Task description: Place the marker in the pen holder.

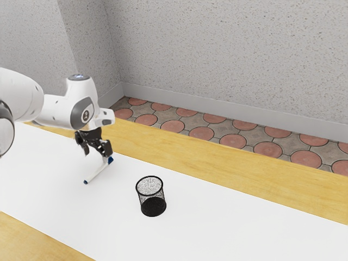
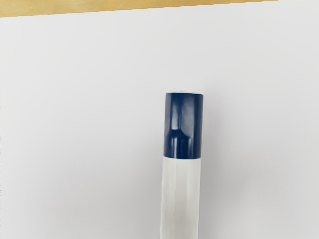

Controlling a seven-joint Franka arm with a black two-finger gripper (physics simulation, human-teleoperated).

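Note:
The black gripper (image 1: 97, 154) points down at the end of the arm, its two fingers apart, low over the white part of the table. Close below it is the white marker (image 1: 97, 173) with dark blue ends; one finger hides part of it near its far end. In the wrist view, the marker (image 2: 181, 199) shows its white barrel and blue end cap, with a soft shadow beside it on the white surface. The pen holder (image 1: 153, 207), a black mesh cup, stands upright toward the exterior view's right of the gripper and marker.
The white surface (image 1: 228, 225) runs along the table between wooden strips (image 1: 217, 171). Beyond the table's far edge lie a floor of round red tiles and a speckled wall.

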